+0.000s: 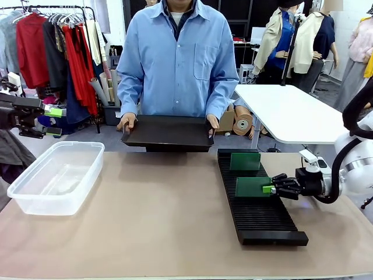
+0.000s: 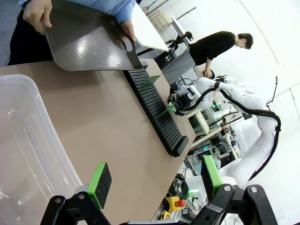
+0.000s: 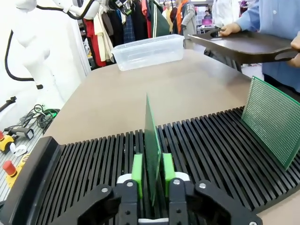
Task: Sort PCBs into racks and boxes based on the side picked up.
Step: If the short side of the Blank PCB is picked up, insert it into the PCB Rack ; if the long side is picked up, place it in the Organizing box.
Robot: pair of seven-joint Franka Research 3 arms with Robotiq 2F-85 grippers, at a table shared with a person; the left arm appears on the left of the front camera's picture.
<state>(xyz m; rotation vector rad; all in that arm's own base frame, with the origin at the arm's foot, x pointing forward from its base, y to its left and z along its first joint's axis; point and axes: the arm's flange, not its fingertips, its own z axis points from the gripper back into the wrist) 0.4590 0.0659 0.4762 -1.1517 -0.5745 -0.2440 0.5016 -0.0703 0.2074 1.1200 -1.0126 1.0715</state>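
A: Pads (image 3: 137,169) of the right gripper (image 3: 151,180) flank one PCB (image 3: 152,152) edge-on. Board stands upright in a slot of the rack (image 3: 93,161), its long axis running straight out from the wrist, crosswise to the rack's length. Whether the pads press the board or have just let go, I cannot tell; they sit just beside both faces.

B: From the front?

A: Right gripper (image 1: 274,187) comes in from the rack's right side, at the board's near edge. A second PCB (image 1: 245,161) leans in a slot nearer the person.

B: So a withdrawal, judged from this?

A: Likely straight back along the board's own plane, away from the rack; any sideways drift could tip it out of the slot.

B: Left side?

A: Left gripper (image 2: 154,180) spread wide, holding nothing, over the near end of the box (image 1: 41,186), well apart from the rack. The person holds a black tray (image 1: 169,131) at the far edge.
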